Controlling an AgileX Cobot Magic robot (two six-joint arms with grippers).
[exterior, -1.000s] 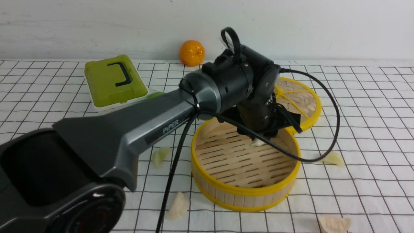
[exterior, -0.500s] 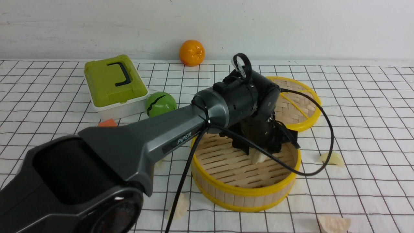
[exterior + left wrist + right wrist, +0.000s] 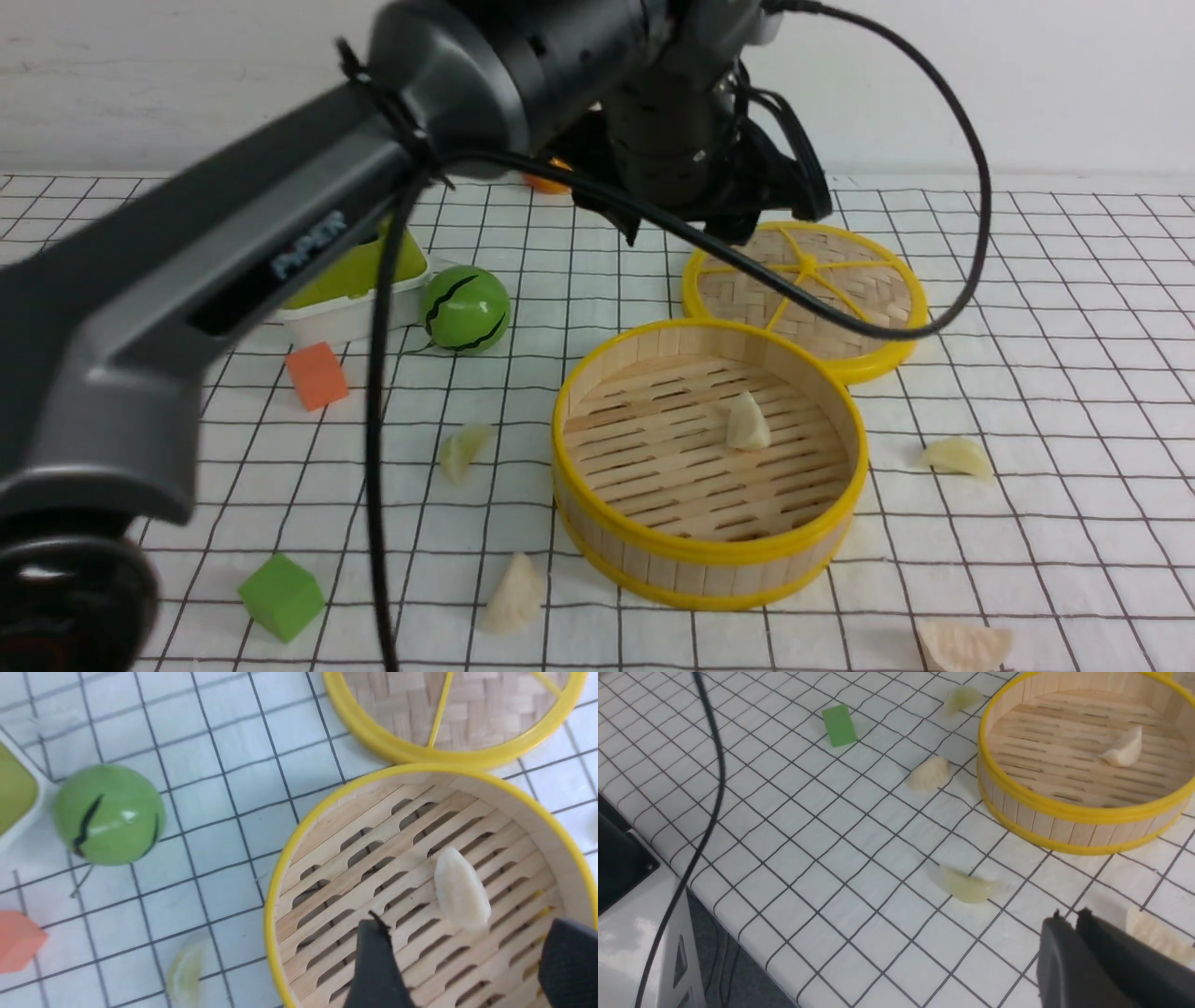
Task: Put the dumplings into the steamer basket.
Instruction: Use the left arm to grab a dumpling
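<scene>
On the checked cloth point(image 3: 1074, 308), one dumpling point(image 3: 747, 422) is lying in the steamer basket point(image 3: 709, 551) at front-view centre, the left gripper point(image 3: 467, 933) is hovering above it, wide open and empty, so the next move is probably reaching for the loose dumpling point(image 3: 512, 595) on the left.

Steamer basket point(image 3: 709, 571) at centre of table point(image 3: 1074, 308). Inner dumpling point(image 3: 747, 425) lies in it, on the floor slats. Lid point(image 3: 812, 280) lies flat behind the basket, to the right, rims just beside each other. Ball point(image 3: 465, 309) left of lid; box point(image 3: 350, 299) beside ball, further left. Far cube point(image 3: 316, 375) before box; near cube point(image 3: 280, 595) front left. On the table around the basket: left dumpling point(image 3: 464, 450), front-left dumpling point(image 3: 512, 597), right dumpling point(image 3: 954, 457), front-right dumpling point(image 3: 962, 646).
</scene>
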